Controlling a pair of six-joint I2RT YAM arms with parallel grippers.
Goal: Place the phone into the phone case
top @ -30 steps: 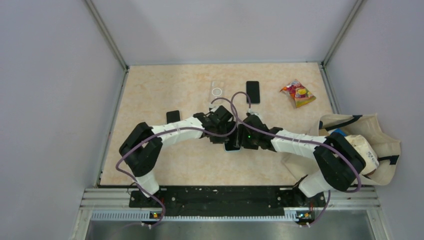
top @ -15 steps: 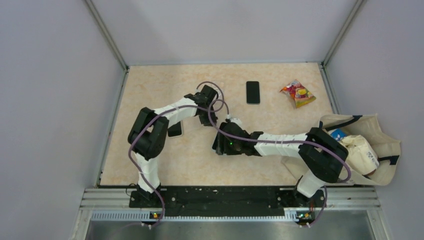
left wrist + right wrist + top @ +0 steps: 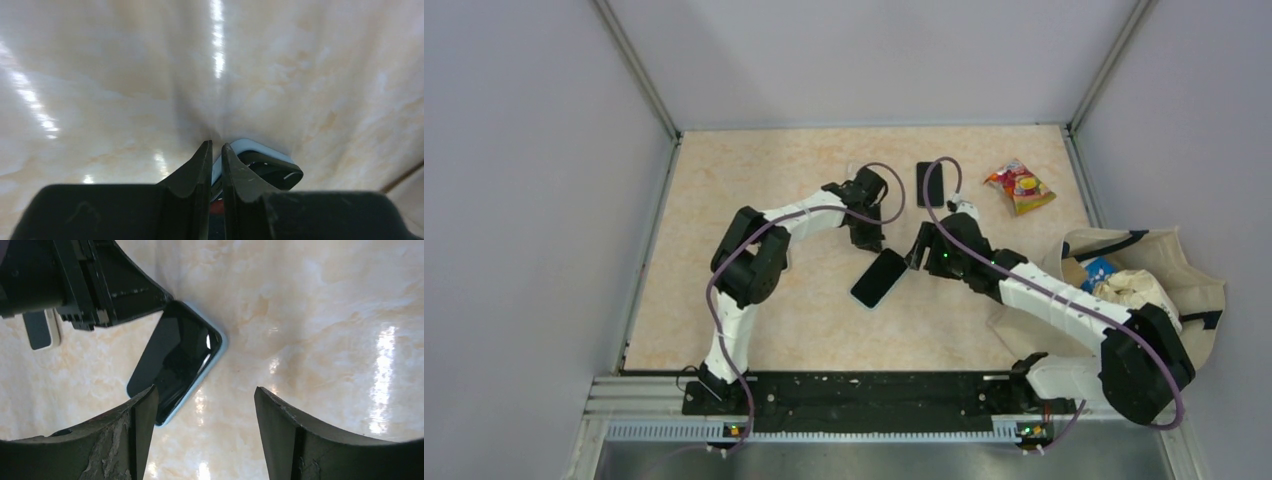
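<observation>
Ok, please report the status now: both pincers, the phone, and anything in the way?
Left pincer shut on phone edge. Right pincer open, near it. Spare phone, snack packet apart, not in way.

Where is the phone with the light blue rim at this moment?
In the top view, the phone lies screen up near the table's middle, with the left gripper at its far corner and the open right gripper just to its right.
</observation>
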